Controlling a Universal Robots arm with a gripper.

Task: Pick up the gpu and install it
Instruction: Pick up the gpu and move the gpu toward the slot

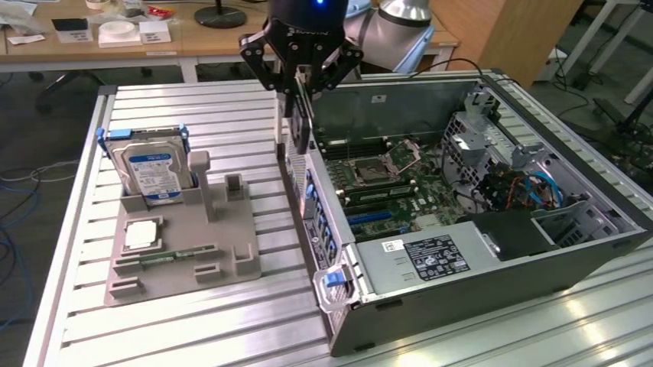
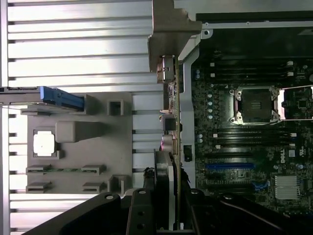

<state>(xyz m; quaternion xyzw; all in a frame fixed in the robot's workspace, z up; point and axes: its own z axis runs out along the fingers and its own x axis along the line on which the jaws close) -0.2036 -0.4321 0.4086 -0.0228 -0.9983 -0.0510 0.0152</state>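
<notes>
The gpu [image 1: 297, 122] hangs on edge from my gripper [image 1: 302, 82], which is shut on its upper edge. It sits in the air just above the open computer case's left wall, at the motherboard [image 1: 388, 172] end. In the wrist view the gpu [image 2: 171, 117] shows edge-on, its silver bracket [image 2: 168, 34] pointing away from my gripper [image 2: 166, 205]. It lines up over the case wall, beside the motherboard [image 2: 244, 137] rather than over the blue slot [image 2: 230, 166].
A grey holder tray [image 1: 229, 264] lies on the slatted aluminium table [image 1: 204, 107] at the exterior view's left, carrying the upright hard drive [image 1: 153, 168], a processor [image 1: 140, 233] and a memory stick [image 1: 179, 256]. Inside the case are a power supply [image 1: 439, 256] and cables [image 1: 531, 187].
</notes>
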